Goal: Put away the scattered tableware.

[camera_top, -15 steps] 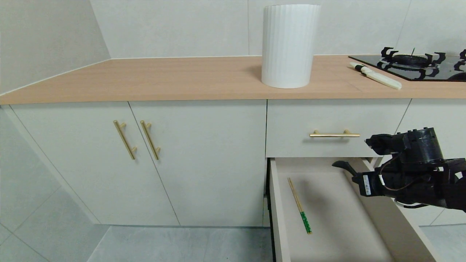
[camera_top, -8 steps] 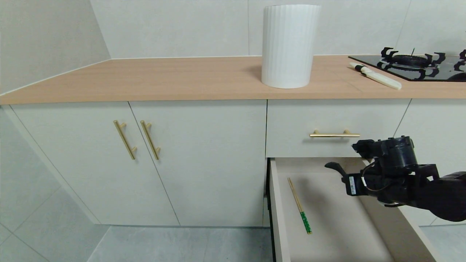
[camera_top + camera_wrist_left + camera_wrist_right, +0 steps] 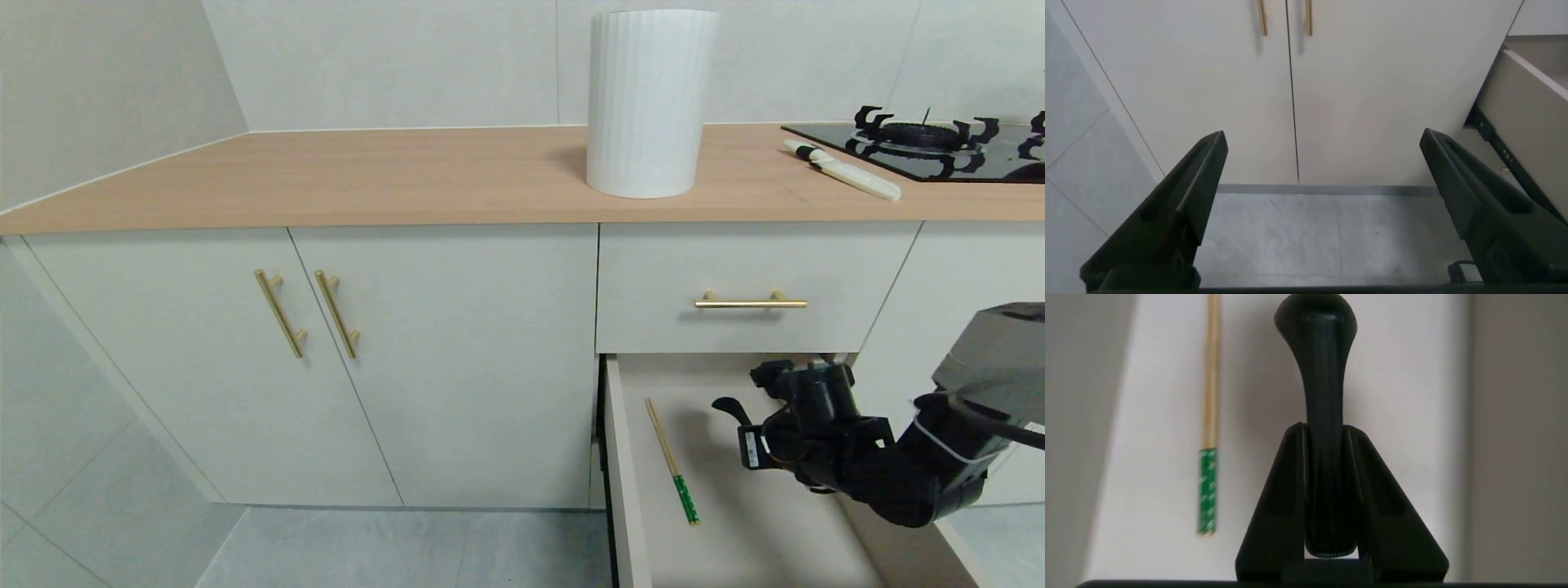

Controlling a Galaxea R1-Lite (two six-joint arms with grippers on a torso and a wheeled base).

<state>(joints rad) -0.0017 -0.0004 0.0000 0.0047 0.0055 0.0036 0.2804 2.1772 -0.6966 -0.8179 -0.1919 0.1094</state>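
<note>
The lower drawer is pulled out. A pair of wooden chopsticks with green ends lies on its floor, also in the right wrist view as chopsticks. My right gripper hangs low over the drawer, to the right of the chopsticks, shut on a black utensil whose rounded end sticks out past the fingers. The right wrist view has the gripper clamped on that utensil. A cream-handled knife lies on the wooden counter. My left gripper is open before the cabinet doors.
A tall white ribbed container stands on the counter above the drawers. A black gas hob sits at the far right. The upper drawer is closed, with a gold handle. Two cabinet doors are at the left, above grey floor tiles.
My right arm has come down and leftward, carrying the black utensil from above the drawer's right wall to low over the drawer floor. The chopsticks have not moved.
</note>
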